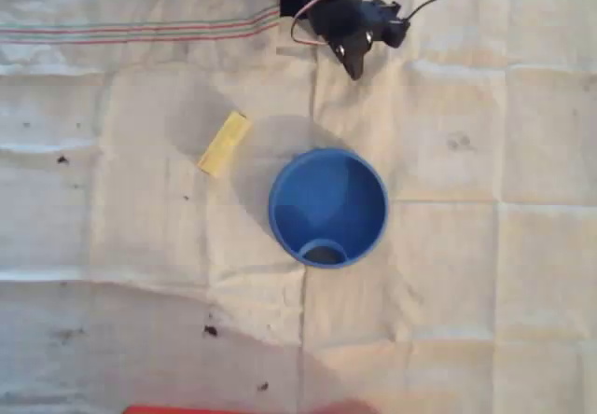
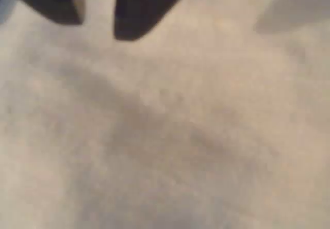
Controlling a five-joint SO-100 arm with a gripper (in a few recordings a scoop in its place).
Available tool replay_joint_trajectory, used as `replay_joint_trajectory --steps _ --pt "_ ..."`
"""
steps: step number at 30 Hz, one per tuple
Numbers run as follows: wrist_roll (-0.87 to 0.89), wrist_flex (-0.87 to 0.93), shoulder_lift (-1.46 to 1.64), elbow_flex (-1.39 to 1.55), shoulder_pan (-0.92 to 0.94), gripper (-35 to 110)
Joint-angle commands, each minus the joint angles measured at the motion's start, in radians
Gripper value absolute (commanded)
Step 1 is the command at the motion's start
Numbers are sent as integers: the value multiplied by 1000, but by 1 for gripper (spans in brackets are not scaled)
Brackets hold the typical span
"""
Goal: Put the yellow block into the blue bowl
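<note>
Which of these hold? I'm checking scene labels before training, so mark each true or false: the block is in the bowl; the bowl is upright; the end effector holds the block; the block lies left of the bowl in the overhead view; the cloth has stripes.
1. The block is in the bowl. False: it lies on the cloth, apart from the bowl.
2. The bowl is upright. True.
3. The end effector holds the block. False: nothing sits between its fingers.
4. The block lies left of the bowl in the overhead view. True, up and left.
5. The cloth has stripes. True, at upper left.
</note>
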Motion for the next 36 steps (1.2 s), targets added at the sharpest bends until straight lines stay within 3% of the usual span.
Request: replay_joint_trajectory --steps 1,36 --pt "-2 -21 15 41 -3 0" --pt "-3 -29 15 -32 3 1"
